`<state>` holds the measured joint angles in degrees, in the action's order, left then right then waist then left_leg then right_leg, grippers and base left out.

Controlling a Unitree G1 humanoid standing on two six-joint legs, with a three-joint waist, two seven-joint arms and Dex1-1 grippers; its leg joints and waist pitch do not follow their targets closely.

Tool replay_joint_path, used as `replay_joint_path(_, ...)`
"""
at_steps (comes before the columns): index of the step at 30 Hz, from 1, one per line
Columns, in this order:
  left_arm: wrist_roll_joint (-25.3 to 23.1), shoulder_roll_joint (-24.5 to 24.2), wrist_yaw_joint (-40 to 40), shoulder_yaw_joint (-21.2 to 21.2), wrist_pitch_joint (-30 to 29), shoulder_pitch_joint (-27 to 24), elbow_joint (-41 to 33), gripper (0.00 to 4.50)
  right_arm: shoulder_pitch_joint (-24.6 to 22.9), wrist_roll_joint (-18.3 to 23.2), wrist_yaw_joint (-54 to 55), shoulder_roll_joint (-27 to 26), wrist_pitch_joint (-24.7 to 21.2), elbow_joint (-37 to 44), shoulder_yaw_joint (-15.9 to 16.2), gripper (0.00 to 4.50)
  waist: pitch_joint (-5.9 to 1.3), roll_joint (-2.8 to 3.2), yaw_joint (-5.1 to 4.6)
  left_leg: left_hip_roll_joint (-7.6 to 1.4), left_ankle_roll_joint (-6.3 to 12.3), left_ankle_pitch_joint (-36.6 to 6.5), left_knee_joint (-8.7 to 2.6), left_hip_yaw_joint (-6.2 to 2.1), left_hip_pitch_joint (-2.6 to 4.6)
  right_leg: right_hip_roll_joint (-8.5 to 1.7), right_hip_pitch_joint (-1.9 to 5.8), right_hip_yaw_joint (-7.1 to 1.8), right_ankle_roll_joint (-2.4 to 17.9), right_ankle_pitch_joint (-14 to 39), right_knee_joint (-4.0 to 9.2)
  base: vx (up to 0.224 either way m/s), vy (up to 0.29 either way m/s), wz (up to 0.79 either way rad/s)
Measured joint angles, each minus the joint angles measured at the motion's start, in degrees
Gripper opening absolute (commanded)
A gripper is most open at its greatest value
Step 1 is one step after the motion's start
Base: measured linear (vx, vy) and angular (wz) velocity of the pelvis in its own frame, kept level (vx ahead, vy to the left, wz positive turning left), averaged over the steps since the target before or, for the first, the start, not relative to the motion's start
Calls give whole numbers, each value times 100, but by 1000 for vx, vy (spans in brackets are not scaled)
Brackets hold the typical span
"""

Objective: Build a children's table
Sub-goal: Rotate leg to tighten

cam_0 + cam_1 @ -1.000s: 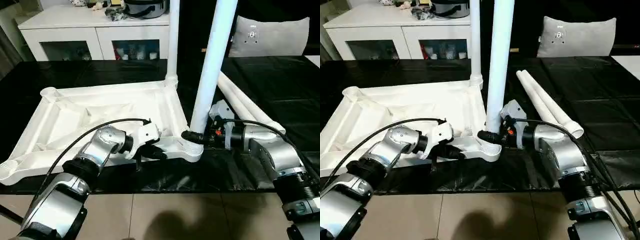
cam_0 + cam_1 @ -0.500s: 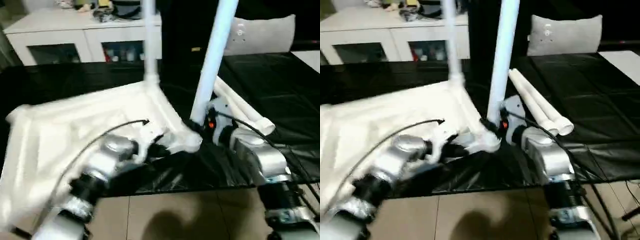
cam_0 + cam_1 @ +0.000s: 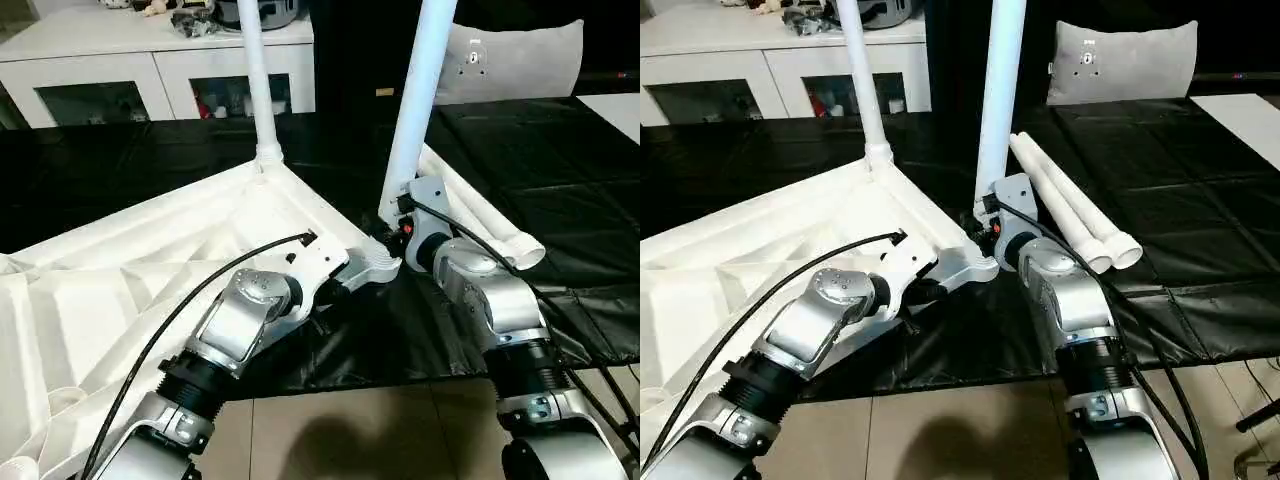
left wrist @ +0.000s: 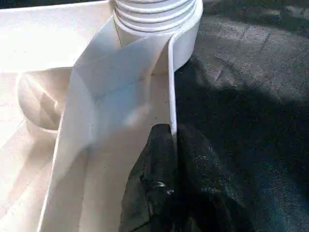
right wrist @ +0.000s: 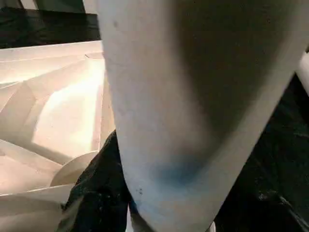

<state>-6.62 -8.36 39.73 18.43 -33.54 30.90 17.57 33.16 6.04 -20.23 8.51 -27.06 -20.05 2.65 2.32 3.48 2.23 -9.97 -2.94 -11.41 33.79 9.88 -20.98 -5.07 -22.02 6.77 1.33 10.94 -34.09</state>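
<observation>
The left gripper (image 4: 169, 159) is pinched tight on the thin side wall of the table top (image 3: 150, 270), its black fingers (image 4: 154, 179) closed on either face of the white rim just short of the ribbed near corner socket (image 4: 157, 19). The right gripper (image 3: 388, 232) is closed, clasped around the foot of the near leg (image 3: 415, 100) where that leg enters the same socket; in the right wrist view the leg's white tube runs close across the black fingers (image 5: 104, 193). The table top lies upside down on the black table cover (image 3: 560, 170), ribbed underside up, turned so that this held corner points toward the robot's right and its broad body spreads away to the robot's left. The near leg rises from the corner socket with its long axis close to vertical, leaning slightly to the robot's right as it climbs out of the picture. A second leg (image 3: 255, 80) stands upright in the far corner socket (image 3: 268, 155), its axis tilting a little to the robot's left. Two loose legs (image 3: 1065, 205) lie side by side flat on the cover just right of the held corner, long axes running from the far left to the near right, open ends nearest the robot. Behind stand a white cabinet (image 3: 160, 70) with glass doors and a grey cushion (image 3: 510, 60).
</observation>
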Motion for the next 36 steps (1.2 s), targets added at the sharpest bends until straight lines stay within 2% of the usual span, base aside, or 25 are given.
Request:
replay_joint_path(2, 2, 5, -27, 2, -30, -2, -24, 0, 11, 8, -40, -1, 115, -92, -2, 258, 6, -16, -10, 0, 0, 0, -3, 0, 1, 0, 0, 1, -2, 1, 0, 0, 0, 0)
replay_joint_path(5, 20, 52, -88, 13, -68, -12, -78, 0, -82, 35, -41, -4, 120, -348, -46, 277, 19, -29, 20, -1, -1, 1, -1, 0, -1, -1, -7, 4, -1, 1, 1, 0, 0, 0)
replay_joint_path(12, 25, 59, -119, 45, 59, -33, -104, 0, -236, 43, -163, 104, 185, -343, -64, 335, 27, -34, 102, 1, 6, 1, 0, 1, -19, -2, -36, 3, 8, -5, -2, 0, 0, 0)
replay_joint_path(16, 82, 13, -120, 53, 194, -33, -98, 0, -734, 188, -506, 304, 327, -37, -113, 364, 41, -49, 138, 0, 36, 19, 3, 1, -46, -3, -64, 2, 9, -6, -5, 0, 0, 0)
replay_joint_path(17, 79, -21, -131, 45, 263, -26, -76, 0, -809, 235, -622, 395, 328, 17, -117, 386, 42, -52, 127, 1, 41, 22, 9, 3, -58, -2, -79, 1, 11, -9, -10, 0, 0, 0)
replay_joint_path(20, 85, -107, -101, 44, 509, -4, 30, 0, -1080, 361, -956, 575, 385, 186, -180, 391, 42, -51, 126, 0, 55, 30, 10, 3, -85, -2, -103, 2, 12, -11, -17, 0, 0, 0)
replay_joint_path(21, 100, -170, -54, 33, 608, 8, 87, 0, -1147, 405, -1126, 638, 433, 201, -207, 415, 42, -51, 126, -1, 57, 32, 11, 3, -102, -2, -109, 2, 12, -11, -24, 0, 0, 0)
replay_joint_path(25, 148, -453, 389, 52, 1160, 4, 298, 0, -1425, 619, -2028, 1185, 866, 440, -224, 432, 39, -21, 172, -2, 66, 38, 17, 3, -102, -3, -108, 4, 10, -11, -29, 0, 0, 0)
replay_joint_path(28, 193, -678, 755, 85, 1539, -9, 419, 0, -1512, 756, -2491, 1455, 1001, 524, -263, 443, 39, -19, 195, -4, 68, 40, 25, 3, -102, -3, -106, 5, 11, -13, -37, 0, 0, 0)
replay_joint_path(32, 230, -935, 1232, 239, 2078, -4, 562, 0, -1487, 827, -3128, 1815, 1031, 543, -263, 443, 38, -17, 292, -5, 68, 40, 44, 1, -97, -4, -103, 5, 10, -16, -45, 0, 0, 0)
replay_joint_path(36, 245, -1119, 1663, 333, 2551, 36, 764, 0, -1270, 943, -3727, 2007, 1061, 515, -199, 443, 36, -15, 318, -5, 69, 39, 64, 1, -95, -9, -102, 4, 11, -20, -60, 0, 0, 0)
